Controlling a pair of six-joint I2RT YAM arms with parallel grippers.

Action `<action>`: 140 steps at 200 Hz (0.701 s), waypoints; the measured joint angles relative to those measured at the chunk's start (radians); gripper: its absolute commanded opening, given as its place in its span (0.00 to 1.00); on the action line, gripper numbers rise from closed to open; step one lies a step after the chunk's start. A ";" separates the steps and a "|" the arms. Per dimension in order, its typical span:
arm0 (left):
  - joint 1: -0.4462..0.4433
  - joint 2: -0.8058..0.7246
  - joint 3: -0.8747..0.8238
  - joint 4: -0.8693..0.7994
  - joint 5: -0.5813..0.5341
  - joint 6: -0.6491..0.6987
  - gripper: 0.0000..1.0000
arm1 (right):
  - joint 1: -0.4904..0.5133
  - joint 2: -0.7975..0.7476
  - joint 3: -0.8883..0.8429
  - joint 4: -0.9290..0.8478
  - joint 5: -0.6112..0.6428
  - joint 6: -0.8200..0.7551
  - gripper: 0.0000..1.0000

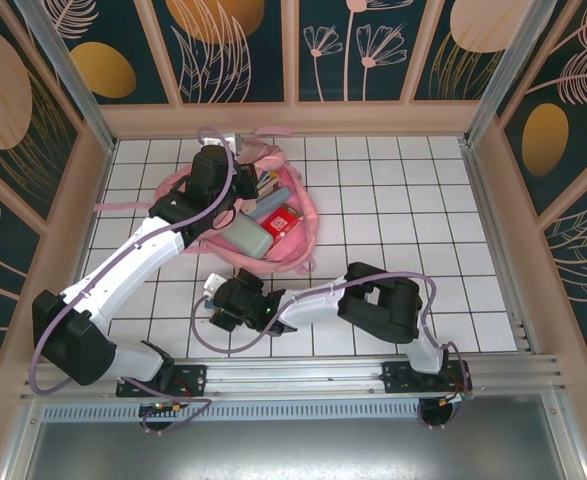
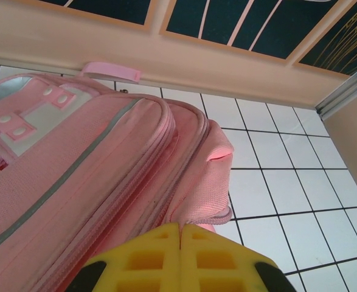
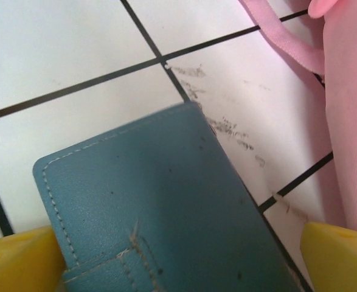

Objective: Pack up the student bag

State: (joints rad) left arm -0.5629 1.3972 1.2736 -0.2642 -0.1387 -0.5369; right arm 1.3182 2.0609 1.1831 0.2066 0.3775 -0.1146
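The student bag (image 1: 295,243) is a large pink backpack lying open on the white tiled table, with a grey-blue case (image 1: 248,238) and a red box (image 1: 286,220) inside. My left gripper (image 1: 235,182) is at the bag's far rim. In the left wrist view its yellow fingers (image 2: 180,230) are shut on a fold of the pink bag fabric (image 2: 202,182). My right gripper (image 1: 223,306) is low over the table in front of the bag. It stands open (image 3: 178,261) around a teal leather wallet (image 3: 166,207) lying flat between its fingers (image 3: 20,261).
A pink strap (image 3: 287,48) and the bag's side (image 3: 351,121) lie just behind the wallet. Wooden walls (image 1: 293,118) and metal posts ring the table. White tiles stretch to the right of the bag (image 1: 413,210).
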 measured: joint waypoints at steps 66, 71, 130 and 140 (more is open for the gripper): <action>0.000 -0.007 -0.006 -0.001 -0.001 0.001 0.00 | -0.064 0.038 0.055 -0.015 -0.019 -0.008 0.58; 0.000 -0.007 -0.006 -0.001 -0.001 0.001 0.00 | -0.066 0.038 0.055 -0.015 -0.023 -0.007 0.54; 0.000 -0.008 -0.006 -0.001 -0.003 0.001 0.00 | -0.064 -0.016 0.035 -0.026 -0.066 0.027 0.07; 0.000 -0.008 -0.006 0.000 -0.003 0.001 0.00 | -0.064 -0.035 0.027 -0.029 -0.065 0.035 0.02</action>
State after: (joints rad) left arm -0.5629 1.3891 1.2675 -0.2646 -0.1417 -0.5358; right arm 1.2545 2.0254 1.2106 0.1772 0.3126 -0.0792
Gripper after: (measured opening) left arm 0.062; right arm 0.081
